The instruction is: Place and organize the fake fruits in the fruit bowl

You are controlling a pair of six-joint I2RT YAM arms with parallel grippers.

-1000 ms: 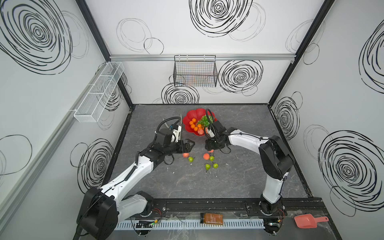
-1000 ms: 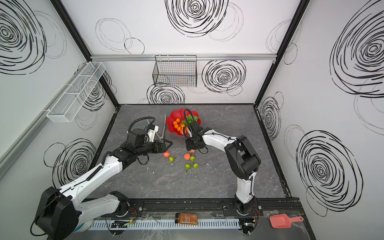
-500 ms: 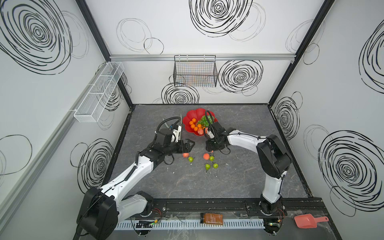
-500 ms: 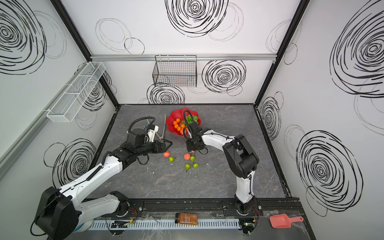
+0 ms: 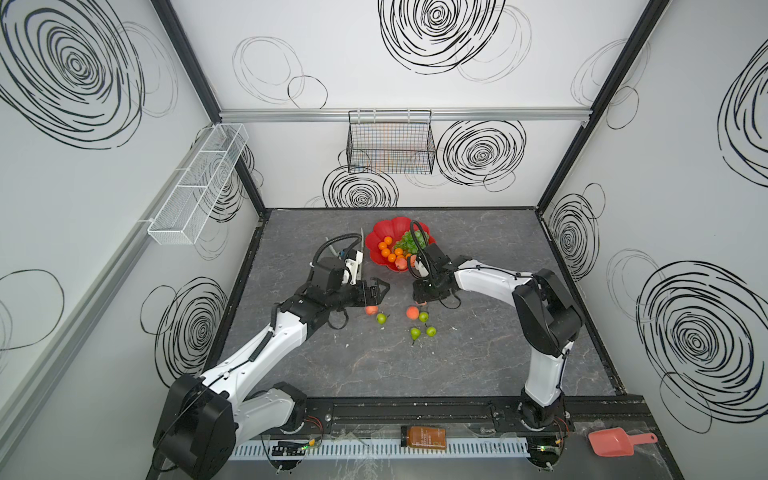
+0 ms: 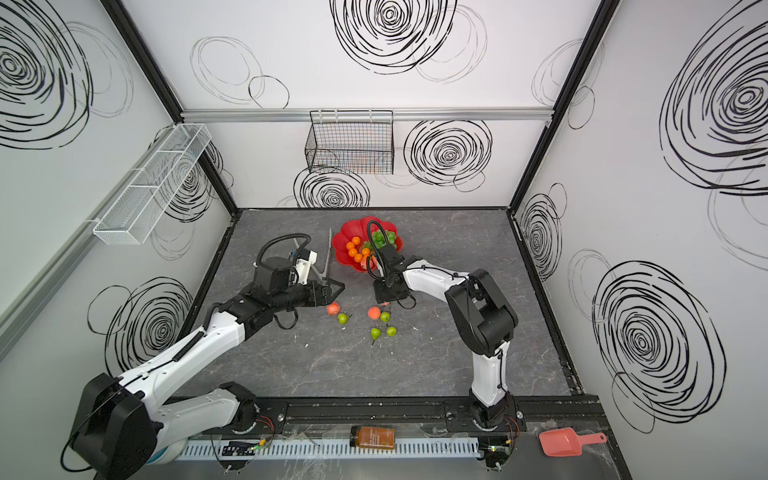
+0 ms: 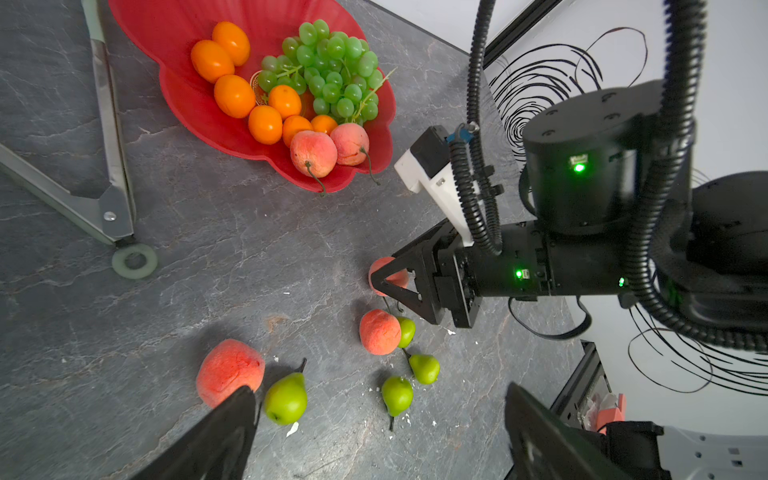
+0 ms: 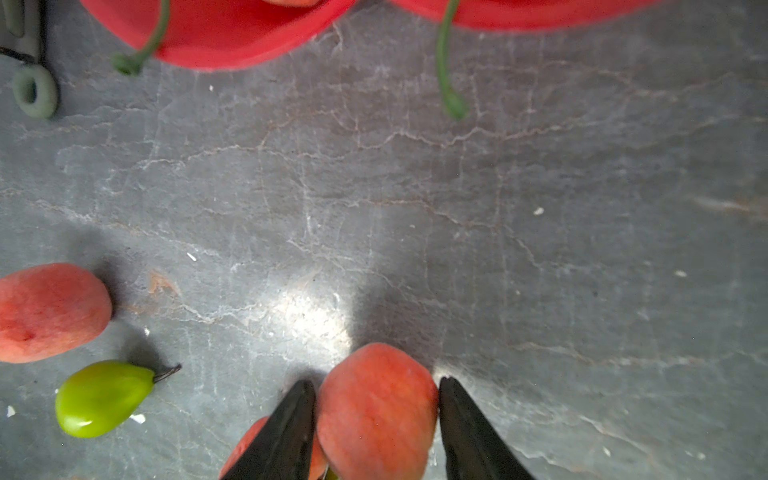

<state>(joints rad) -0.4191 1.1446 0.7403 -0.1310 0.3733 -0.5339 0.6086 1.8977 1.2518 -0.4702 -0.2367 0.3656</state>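
Right tool (image 8: 376, 382) narrower, seemingly around peach (image 8: 374, 419)

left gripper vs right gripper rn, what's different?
Left gripper jaws stand wide, nothing between them; right gripper jaws flank a pink-orange plastic peach, grip unclear. Left gripper hovers above the grey table; right gripper is down at fruit level. Both are black; the right points down at the table, the left more sideways.

We see a robotics lab test cell: white panel walls (image 5: 353, 50) printed with black swirls, black frame posts (image 5: 587, 120), a left arm (image 5: 274, 340) and a right arm (image 5: 486, 282) bolted to a front rail (image 5: 415, 411), a slotted cable duct (image 5: 374, 449) below it.
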